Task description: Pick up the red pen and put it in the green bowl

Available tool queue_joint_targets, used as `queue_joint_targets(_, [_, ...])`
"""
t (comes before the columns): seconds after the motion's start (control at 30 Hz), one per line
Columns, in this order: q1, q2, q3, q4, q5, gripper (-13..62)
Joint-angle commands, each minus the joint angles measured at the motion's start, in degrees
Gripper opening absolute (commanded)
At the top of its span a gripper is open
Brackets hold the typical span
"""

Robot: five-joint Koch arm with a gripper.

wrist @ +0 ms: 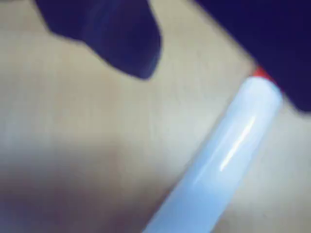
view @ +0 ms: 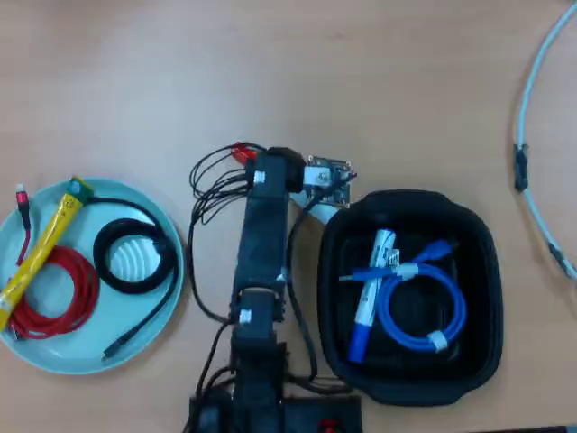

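Close under the wrist camera, the red pen point(wrist: 228, 150) is seen lying on the wooden table point(wrist: 73, 121): a glossy white barrel running from the lower middle of the wrist view up toward the right, with only a sliver of its red cap visible where it passes beneath a dark shape. From overhead a small patch of red, most likely that same cap, is seen just left of the arm's far end, well apart from the green bowl point(view: 54, 359).

Gripper point(wrist: 204, 53): two dark blurred forms are recorded along the top of the wrist view, one tapering down at upper left, one filling the upper right corner over the capped end. A stretch of bare table is seen between them, so the jaws are spread; whether either touches the barrel cannot be told through the blur.

Green bowl: placed at the left edge of the overhead view, beside the arm point(view: 261, 244). Contents noted: a yellow marker point(view: 41, 248) with a green cap, a coiled red cable point(view: 63, 293) and a coiled black cable point(view: 135, 257).

Black tray point(view: 334, 307): set to the right of the arm. A white marker point(view: 370, 298) with a blue cap and a coiled blue cable point(view: 419, 311) are held inside.

White cable point(view: 532, 99): laid along the right edge of the table.
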Motion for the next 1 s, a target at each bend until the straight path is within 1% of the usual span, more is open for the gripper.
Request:
queue_joint_targets(0.0, [0.9, -1.5, -5.4, 2.2, 0.6, 41.9])
queue_joint_targets(0.23, [1.1, -7.7, -8.8, 3.3, 0.5, 41.9])
queue_joint_targets(0.73, [1.8, -18.8, -8.8, 3.1, 0.6, 41.9])
queue_joint_targets(0.97, [2.7, -20.2, -8.8, 2.7, 0.5, 41.9])
